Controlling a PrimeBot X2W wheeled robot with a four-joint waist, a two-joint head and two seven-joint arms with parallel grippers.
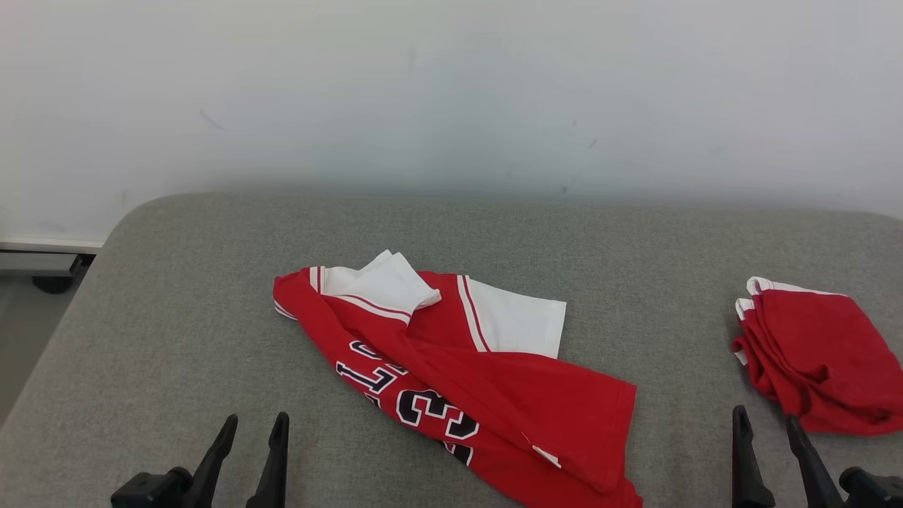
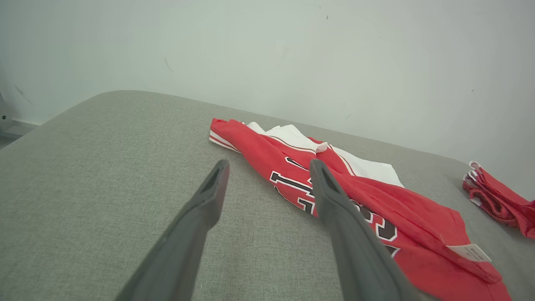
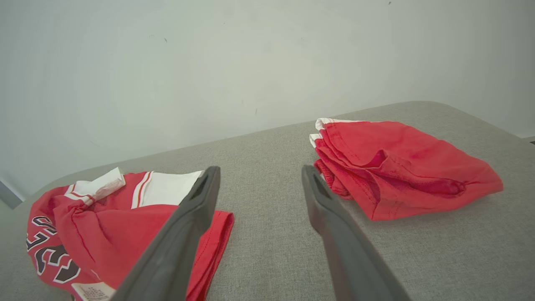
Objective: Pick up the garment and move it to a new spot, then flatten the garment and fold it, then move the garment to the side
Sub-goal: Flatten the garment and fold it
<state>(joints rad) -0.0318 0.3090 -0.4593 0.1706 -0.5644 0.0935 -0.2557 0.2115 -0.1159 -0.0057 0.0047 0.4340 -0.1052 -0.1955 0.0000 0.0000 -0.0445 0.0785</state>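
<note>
A crumpled red and white garment (image 1: 465, 367) with dark lettering lies in the middle of the grey padded table (image 1: 176, 317), its white sleeve folded over near the top. It also appears in the left wrist view as the garment (image 2: 355, 200) and in the right wrist view as the garment (image 3: 125, 225). My left gripper (image 1: 255, 427) stands open at the lower left, short of the garment's left edge. My right gripper (image 1: 767, 423) stands open at the lower right, between the garment and a red pile. Nothing is held.
A second red garment (image 1: 818, 360), folded into a loose pile, sits near the table's right edge; it shows as the red pile (image 3: 397, 163) in the right wrist view. A pale wall (image 1: 451, 99) runs behind the table. The table's rounded left edge drops to the floor (image 1: 21, 339).
</note>
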